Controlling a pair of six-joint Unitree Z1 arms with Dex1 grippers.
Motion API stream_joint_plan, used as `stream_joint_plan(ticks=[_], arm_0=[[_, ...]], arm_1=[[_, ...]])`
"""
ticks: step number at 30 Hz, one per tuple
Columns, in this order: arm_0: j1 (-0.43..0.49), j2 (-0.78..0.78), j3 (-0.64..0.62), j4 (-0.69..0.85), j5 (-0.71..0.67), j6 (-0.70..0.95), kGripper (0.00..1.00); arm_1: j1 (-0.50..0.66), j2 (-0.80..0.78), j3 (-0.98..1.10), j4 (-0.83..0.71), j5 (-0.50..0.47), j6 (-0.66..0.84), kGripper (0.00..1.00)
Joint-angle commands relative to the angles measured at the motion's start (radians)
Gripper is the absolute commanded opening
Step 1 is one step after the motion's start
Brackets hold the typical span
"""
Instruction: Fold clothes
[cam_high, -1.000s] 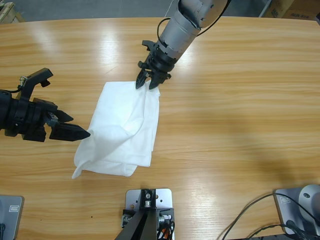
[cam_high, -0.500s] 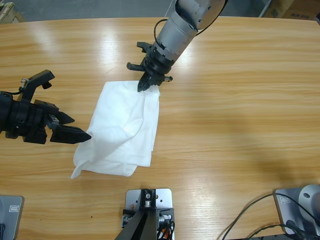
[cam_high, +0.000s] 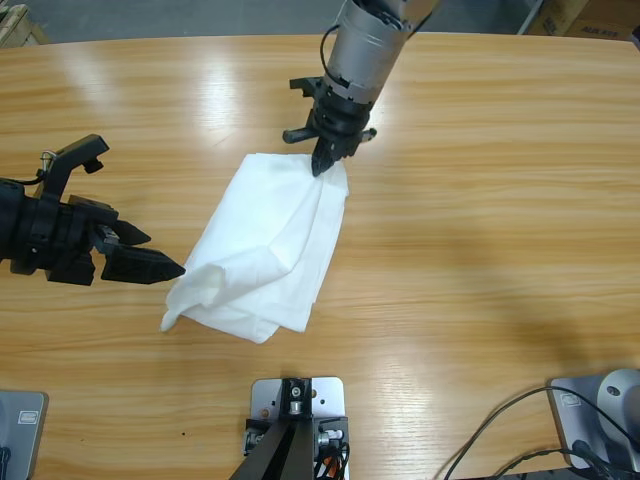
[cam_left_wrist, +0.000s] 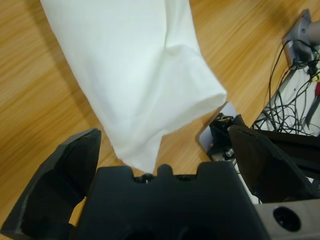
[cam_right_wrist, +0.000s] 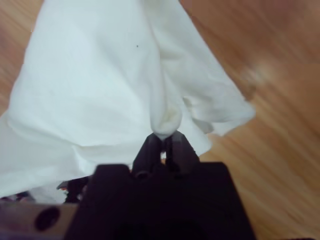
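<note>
The right gripper pinches the top corner of the white T-shirt tight. It has pulled that corner to the right, and the whole folded shirt has slid along the bench with it. I think this tidies the fold. The left gripper waits wide open beside the shirt's lower left edge, holding nothing. Cables and metal mounts lie far off. Nothing blocks the way.
</note>
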Motion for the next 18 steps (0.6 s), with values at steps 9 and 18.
stream_joint_plan(ticks=[9, 18], arm_0=[[-0.008, -0.008, -0.001, -0.007, 0.005, -0.038, 0.952], [-0.008, -0.015, -0.035, 0.016, 0.126, -0.08, 0.927]], arm_1=[[0.025, 0.163, -0.108, 0.248, -0.195, -0.043, 0.222], [0.099, -0.081, -0.047, 0.324, -0.446, -0.019, 1.0]])
